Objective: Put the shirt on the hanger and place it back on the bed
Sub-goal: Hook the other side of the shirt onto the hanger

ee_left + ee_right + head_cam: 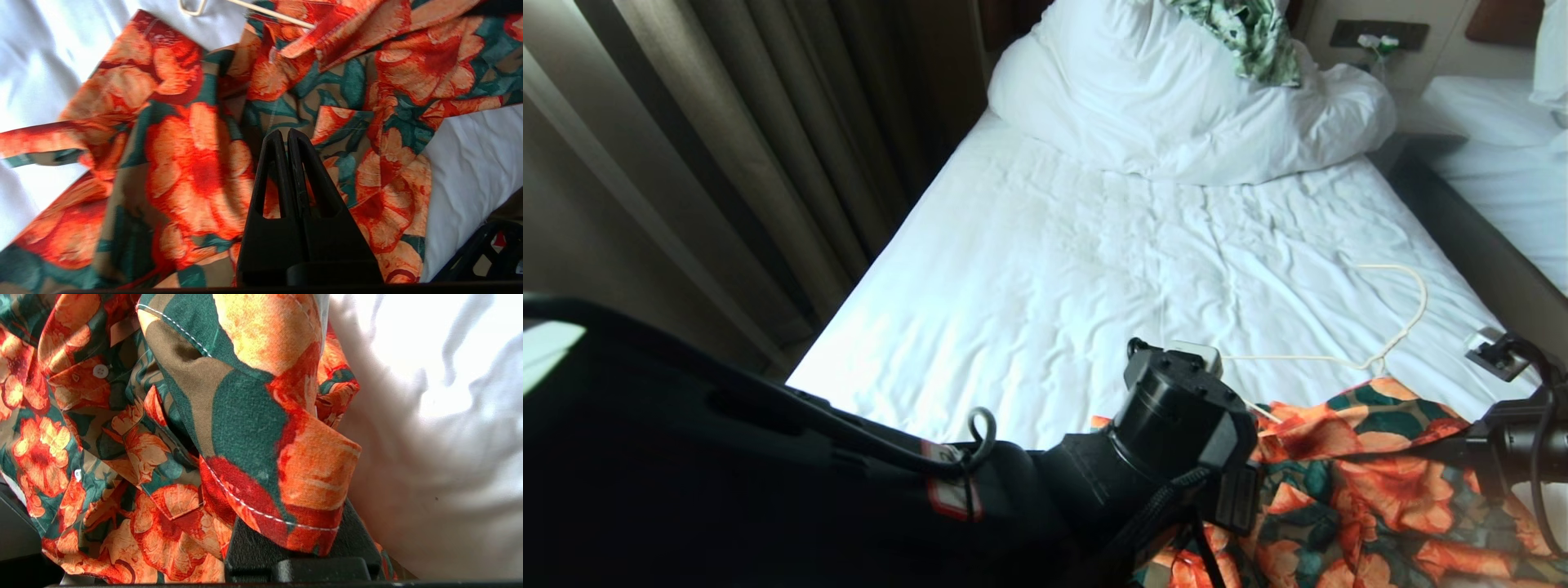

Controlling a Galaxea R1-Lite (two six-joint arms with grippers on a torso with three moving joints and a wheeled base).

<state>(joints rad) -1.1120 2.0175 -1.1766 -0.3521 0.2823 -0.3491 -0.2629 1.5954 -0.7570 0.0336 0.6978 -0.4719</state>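
Here the left gripper (288, 136) hangs over the shirt (1347, 490) with its two black fingers pressed flat together and nothing between them; seen from the left wrist, their tips point at the chest pocket and the crumpled front panel below the collar. The shirt lies bunched on the near right part of the bed (1045, 278), on the white sheet, one sleeve stretched out to the side. The hanger (1380, 327) lies just beyond the shirt toward the pillow end, its curved hook pointing up the bed and its long bar running across it; one end of the thin cream wire goes under the collar, and a bent corner shows beside the cloth from the left wrist. So the wire lies ahead of the left fingers, past the collar, and the left arm looks the nearer one to it. Further right, the right gripper (286, 535) is pinched on a hemmed fold of the shirt, which drapes over its fingers. No brand, label or readable writing shows anywhere; only white buttons and white stitching stand out.
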